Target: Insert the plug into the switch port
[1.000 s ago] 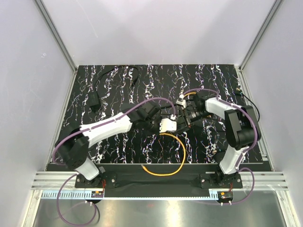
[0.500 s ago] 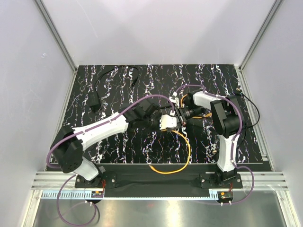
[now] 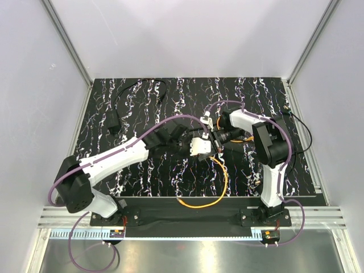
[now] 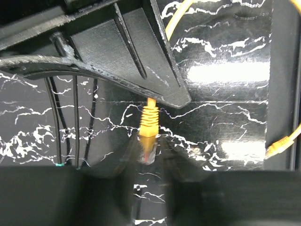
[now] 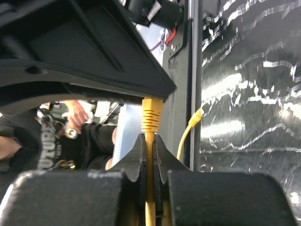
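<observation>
Moved: since a second ago the right arm has shifted slightly to the left, the right gripper (image 5: 149,147) has closed, the left gripper (image 4: 146,188) has parted, and the left arm's elbow has slid outward to the left.
Edges: both grippers meet nose to nose near the middle of the mat (image 3: 142,105), well apart from all four of its edges. The right arm's folded elbow sits near the right edge.
Room: white walls (image 3: 187,34) close off the left, right and back. A metal rail (image 3: 187,219) runs along the near edge.
Surface: black mat with white marble veins. Thin black cables (image 4: 75,122) trail across it.
Plug: the plug (image 4: 149,141) hangs above the mat between the two grippers. Its long axis runs along the line joining them, clear tip toward the left gripper.
Right gripper: pinched tight on the orange cable (image 3: 223,182) just behind the plug's boot.
Left gripper: jaws blurred and slightly apart, with the plug tip in the gap and mat showing on either side.
Cable: loops from the grippers down toward the near rail.
Black box: the black box (image 3: 114,122) lies far left on the mat, well apart from the plug. Its socket is too small to make out.
</observation>
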`<act>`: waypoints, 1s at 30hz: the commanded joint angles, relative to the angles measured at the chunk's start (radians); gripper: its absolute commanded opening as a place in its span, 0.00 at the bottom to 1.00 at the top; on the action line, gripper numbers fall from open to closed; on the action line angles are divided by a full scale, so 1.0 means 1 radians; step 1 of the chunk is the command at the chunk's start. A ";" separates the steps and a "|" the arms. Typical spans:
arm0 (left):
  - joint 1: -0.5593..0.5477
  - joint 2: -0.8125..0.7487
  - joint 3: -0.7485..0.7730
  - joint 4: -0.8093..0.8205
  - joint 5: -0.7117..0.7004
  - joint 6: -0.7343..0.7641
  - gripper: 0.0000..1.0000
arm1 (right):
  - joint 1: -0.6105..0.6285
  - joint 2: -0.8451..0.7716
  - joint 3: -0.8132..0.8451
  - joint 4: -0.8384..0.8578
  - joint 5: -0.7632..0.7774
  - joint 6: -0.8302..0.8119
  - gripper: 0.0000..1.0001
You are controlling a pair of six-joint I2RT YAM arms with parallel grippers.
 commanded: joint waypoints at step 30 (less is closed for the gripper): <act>0.412 -0.337 -0.001 0.386 0.602 -1.072 0.70 | 0.233 -1.034 0.018 0.557 1.162 0.102 0.00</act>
